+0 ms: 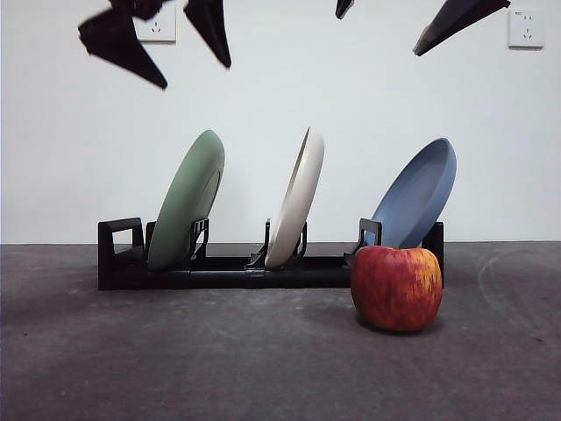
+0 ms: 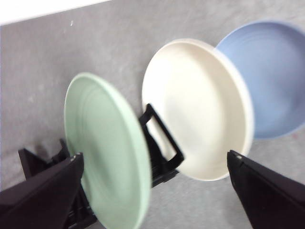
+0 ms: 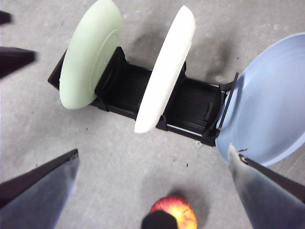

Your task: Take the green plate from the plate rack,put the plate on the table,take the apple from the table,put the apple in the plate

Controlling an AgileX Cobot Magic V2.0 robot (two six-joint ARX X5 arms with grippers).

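Note:
The green plate (image 1: 186, 200) stands tilted in the left slot of the black plate rack (image 1: 228, 276) on the grey table (image 1: 219, 368). The red apple (image 1: 396, 288) sits on the table in front of the rack's right end. My left gripper (image 1: 197, 77) hangs open and empty above the green plate (image 2: 107, 152), with its jaws wide apart (image 2: 155, 157). My right gripper (image 1: 379, 35) is open and empty, high above the rack's right half (image 3: 152, 150). The right wrist view shows the green plate (image 3: 90, 52), the rack (image 3: 128, 90) and the apple (image 3: 181, 210).
A cream-white plate (image 1: 296, 197) stands in the rack's middle slot and a blue plate (image 1: 416, 193) leans at its right end. A white wall with two outlets (image 1: 156, 22) stands behind the table.

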